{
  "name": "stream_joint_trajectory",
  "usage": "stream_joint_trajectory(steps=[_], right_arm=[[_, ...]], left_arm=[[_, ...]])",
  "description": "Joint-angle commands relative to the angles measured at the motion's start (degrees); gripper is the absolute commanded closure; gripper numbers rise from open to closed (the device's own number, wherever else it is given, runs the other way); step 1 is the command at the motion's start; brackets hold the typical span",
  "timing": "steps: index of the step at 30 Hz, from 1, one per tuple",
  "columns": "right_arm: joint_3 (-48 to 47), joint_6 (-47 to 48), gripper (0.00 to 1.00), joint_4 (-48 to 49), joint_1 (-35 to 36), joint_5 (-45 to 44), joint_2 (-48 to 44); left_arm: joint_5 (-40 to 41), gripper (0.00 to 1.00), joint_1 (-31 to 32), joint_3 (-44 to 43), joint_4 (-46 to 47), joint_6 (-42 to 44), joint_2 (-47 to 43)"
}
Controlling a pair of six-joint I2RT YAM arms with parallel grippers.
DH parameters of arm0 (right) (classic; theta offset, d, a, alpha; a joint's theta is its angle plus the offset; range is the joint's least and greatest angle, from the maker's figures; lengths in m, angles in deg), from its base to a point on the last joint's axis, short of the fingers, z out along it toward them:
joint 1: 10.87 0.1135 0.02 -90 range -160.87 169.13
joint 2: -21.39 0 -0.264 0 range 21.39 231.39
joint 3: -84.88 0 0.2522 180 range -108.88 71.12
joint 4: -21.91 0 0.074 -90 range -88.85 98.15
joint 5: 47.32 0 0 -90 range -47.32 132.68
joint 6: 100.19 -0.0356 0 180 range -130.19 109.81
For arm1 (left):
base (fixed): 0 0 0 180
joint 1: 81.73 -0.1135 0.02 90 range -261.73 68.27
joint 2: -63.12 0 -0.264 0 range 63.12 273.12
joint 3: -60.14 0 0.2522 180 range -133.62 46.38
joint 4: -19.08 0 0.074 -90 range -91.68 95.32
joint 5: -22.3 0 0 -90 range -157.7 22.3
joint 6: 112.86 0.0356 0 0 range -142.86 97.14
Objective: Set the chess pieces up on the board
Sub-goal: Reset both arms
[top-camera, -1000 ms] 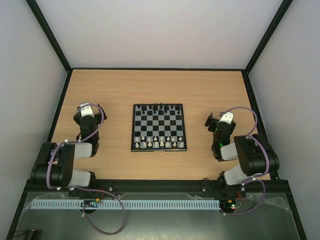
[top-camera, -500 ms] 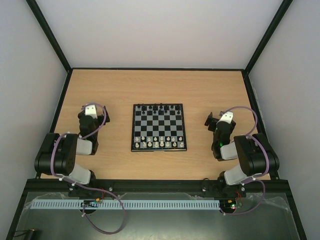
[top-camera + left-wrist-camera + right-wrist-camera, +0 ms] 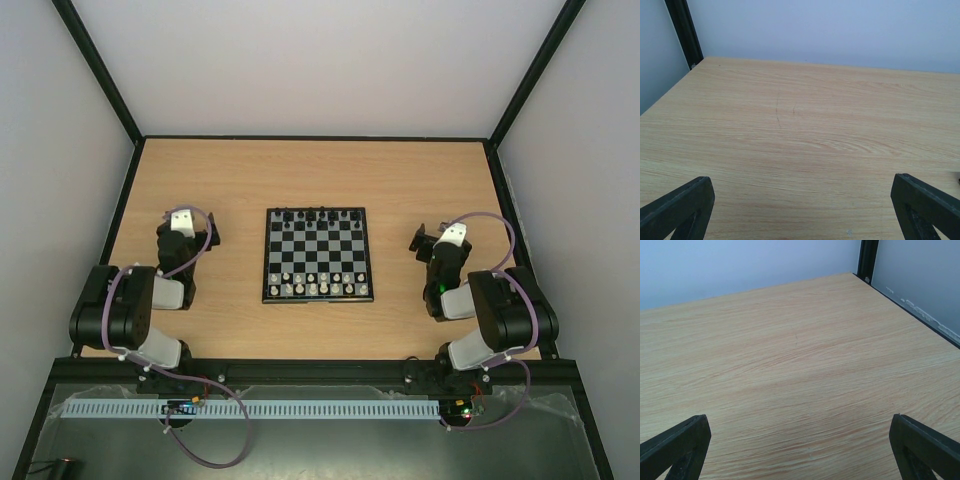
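The board (image 3: 318, 255) lies flat in the middle of the wooden table. Black chess pieces (image 3: 316, 214) stand along its far edge and cream-white chess pieces (image 3: 318, 285) in rows along its near edge. My left gripper (image 3: 182, 214) rests left of the board, open and empty; its fingers (image 3: 677, 207) frame bare wood. My right gripper (image 3: 428, 238) rests right of the board, open and empty; its fingers (image 3: 925, 445) also frame bare wood. Only a sliver of the board shows at the right edge of the left wrist view; the right wrist view shows none of it.
The table (image 3: 400, 180) has a black frame rail (image 3: 315, 138) along its far edge and white walls on three sides. A black corner post (image 3: 684, 30) shows in the left wrist view and another post (image 3: 868, 259) in the right wrist view.
My left arm has drawn back and settled slightly to the right over the last second. The right arm and the pieces have not moved.
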State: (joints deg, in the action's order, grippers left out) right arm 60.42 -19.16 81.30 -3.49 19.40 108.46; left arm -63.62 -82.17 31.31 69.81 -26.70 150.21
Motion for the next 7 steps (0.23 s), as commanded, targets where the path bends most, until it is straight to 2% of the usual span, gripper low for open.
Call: stream_joint_trajectory(steps=[1,7], right_arm=[[-1.0,0.1,0.01,1.0,-0.5,-0.5,0.1],[-1.3,0.0,0.01,0.5,-0.9,0.3,0.1]], left_arm=[[-1.2,0.0,-0.3,-0.4,3.9,0.3,0.2],[-0.5,0.0,0.0,-0.5,3.8,0.6,0.2]])
